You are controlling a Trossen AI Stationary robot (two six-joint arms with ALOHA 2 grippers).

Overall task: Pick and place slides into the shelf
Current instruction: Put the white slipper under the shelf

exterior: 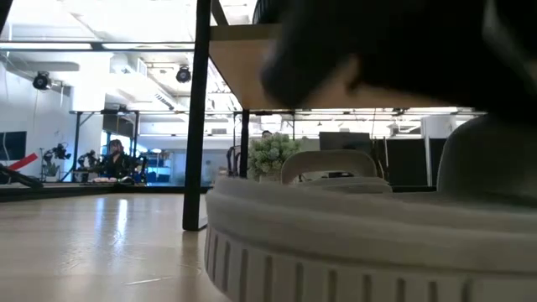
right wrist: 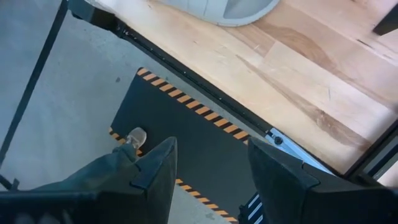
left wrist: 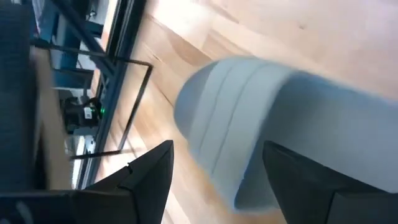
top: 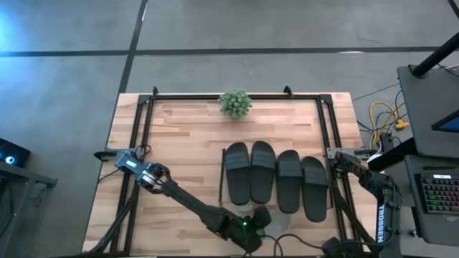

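Grey slide (left wrist: 261,124) partly behind left end effector (left wrist: 214,177)

Matt rubber-looking slides (top: 276,179); smooth pale wood table (top: 179,143).

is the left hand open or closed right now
Open. In the left wrist view the left hand shows its two dark fingers spread wide apart, with the light grey slide just ahead, not gripped.

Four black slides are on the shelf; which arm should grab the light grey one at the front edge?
Left. Its gripper is open right over the grey slide; the right gripper points off the table edge toward the floor.
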